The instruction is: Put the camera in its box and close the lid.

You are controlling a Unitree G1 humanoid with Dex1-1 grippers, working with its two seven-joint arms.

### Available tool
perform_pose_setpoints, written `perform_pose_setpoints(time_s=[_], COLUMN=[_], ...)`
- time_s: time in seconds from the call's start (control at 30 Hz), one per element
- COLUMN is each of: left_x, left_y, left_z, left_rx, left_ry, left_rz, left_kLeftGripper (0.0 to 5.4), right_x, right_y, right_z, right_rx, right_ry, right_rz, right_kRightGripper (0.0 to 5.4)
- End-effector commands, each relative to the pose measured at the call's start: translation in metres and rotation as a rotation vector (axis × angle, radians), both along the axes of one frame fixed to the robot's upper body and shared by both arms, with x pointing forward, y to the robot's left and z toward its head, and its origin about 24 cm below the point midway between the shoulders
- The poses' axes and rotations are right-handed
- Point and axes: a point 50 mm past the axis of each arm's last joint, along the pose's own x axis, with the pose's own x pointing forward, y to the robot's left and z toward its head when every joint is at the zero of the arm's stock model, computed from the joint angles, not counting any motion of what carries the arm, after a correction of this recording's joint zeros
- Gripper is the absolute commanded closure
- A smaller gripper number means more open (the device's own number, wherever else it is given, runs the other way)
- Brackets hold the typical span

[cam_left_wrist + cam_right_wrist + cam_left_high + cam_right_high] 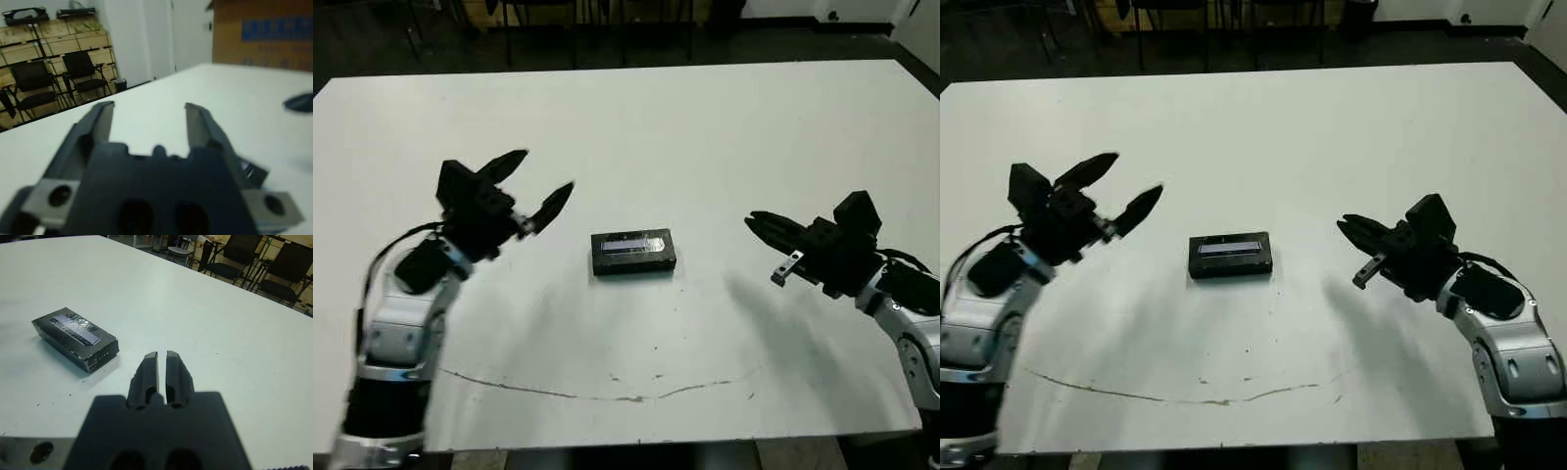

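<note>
White counter [705,137] fills the head views, and its near edge carries a thin brownish line with a few specks around it. Just past that line, the two arms reach in from either side. The left tool [536,189] hangs above the surface with its two black fingers spread wide and nothing between them; its own wrist view shows the same wide gap. The right tool [756,223] hovers on the other side, its fingers pressed almost together with only a thin slit between them, holding nothing.

Between the two tools, near the middle of the counter and well apart from both, sits the box [633,262] with the lid [632,242] on top of it, so the two read as one closed black block. A pale silvery-lavender strip runs along the lid. Any lettering on that strip is too small and blurred to read. The camera does not show in any view.

Farther off, beyond the counter, the left wrist view shows black chairs [34,81], pale wooden pallets [54,46] and a brown cardboard carton [264,34] with a blue printed patch, its writing too blurred to make out.
</note>
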Motion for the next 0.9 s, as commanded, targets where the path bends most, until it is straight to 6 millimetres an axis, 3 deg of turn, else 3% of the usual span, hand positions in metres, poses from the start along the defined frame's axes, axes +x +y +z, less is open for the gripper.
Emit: perform_pose_setpoints(time_s=[0.03,0.3,0.47,0.73,0.9], left_x=[0.005,0.009,0.007,-0.010,-0.018], left_y=[-0.021,-0.062,-0.067,-0.058,-0.048], left_z=[-0.004,-0.039,-0.065,-0.100,-0.110], left_rx=[-0.009,0.086,0.236,0.369,0.401], left_ry=[0.039,0.182,0.283,0.456,0.520], left_rz=[-0.002,-0.027,-0.069,-0.107,-0.109], left_kLeftGripper=[2.77,4.33,5.31,5.38,5.38], right_x=[0.000,-0.001,-0.003,-0.004,-0.005], right_y=[-0.002,-0.001,-0.001,-0.002,-0.002], right_z=[-0.005,-0.005,-0.005,-0.004,-0.004], right_rx=[0.023,0.019,0.016,0.011,0.008], right_ry=[0.021,0.009,0.014,0.012,0.020], right_rz=[-0.028,-0.045,-0.050,-0.042,-0.047], right_kRightGripper=[5.40,5.40,5.40,5.40,5.40])
